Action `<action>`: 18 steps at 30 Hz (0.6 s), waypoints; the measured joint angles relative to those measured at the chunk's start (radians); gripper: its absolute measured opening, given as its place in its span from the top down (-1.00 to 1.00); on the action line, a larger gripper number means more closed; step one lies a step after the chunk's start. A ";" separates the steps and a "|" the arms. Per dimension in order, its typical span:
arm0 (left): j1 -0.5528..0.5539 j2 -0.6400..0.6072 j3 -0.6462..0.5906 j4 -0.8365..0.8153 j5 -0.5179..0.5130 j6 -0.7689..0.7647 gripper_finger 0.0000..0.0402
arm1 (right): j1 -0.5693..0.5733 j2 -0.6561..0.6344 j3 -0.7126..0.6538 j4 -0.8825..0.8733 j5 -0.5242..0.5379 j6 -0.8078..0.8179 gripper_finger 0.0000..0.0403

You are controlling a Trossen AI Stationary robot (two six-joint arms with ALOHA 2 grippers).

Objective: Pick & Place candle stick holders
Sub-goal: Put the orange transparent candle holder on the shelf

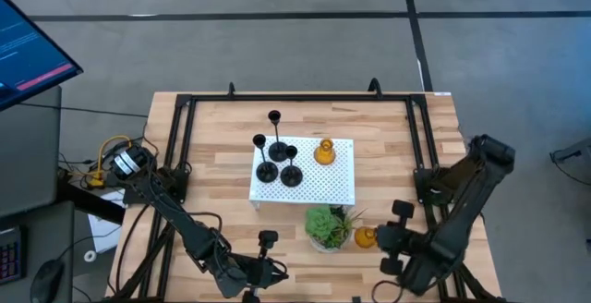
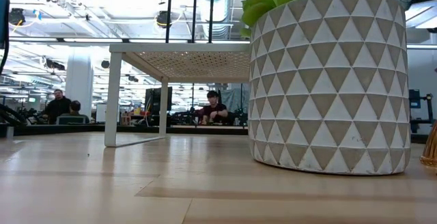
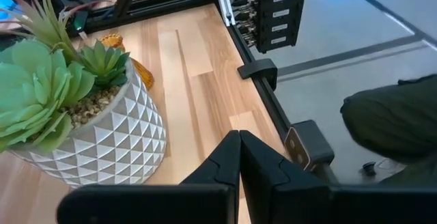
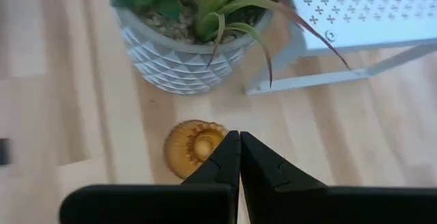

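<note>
the right gripper point(image 4: 239, 142) has its fingers pressed together on nothing, hovering near the tabletop's front right corner. the amber holder point(image 4: 194, 144) stands upright on the wood just past the fingertips, a touch to one side, between them and the plant pot point(image 4: 183, 59); its axis is vertical, so i'd guess the jaws must open before closing in. the left gripper point(image 3: 239, 149), also shut and empty, waits at the front edge, farther off. the other holders, three black ones point(image 1: 277, 151) and one amber, stand on the white perforated stand point(image 1: 323, 185) mid-table
</note>
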 joint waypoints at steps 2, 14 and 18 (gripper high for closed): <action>0.000 0.000 0.000 -0.006 0.000 0.041 0.96 | 0.013 -0.061 -0.062 0.063 0.015 -0.001 1.00; -0.010 -0.234 -0.052 -0.316 -0.080 0.153 0.96 | 0.032 -0.274 -0.409 0.389 0.070 -0.027 1.00; -0.010 -0.425 -0.214 -0.306 -0.080 0.137 0.96 | 0.040 -0.314 -0.458 0.430 0.078 -0.028 1.00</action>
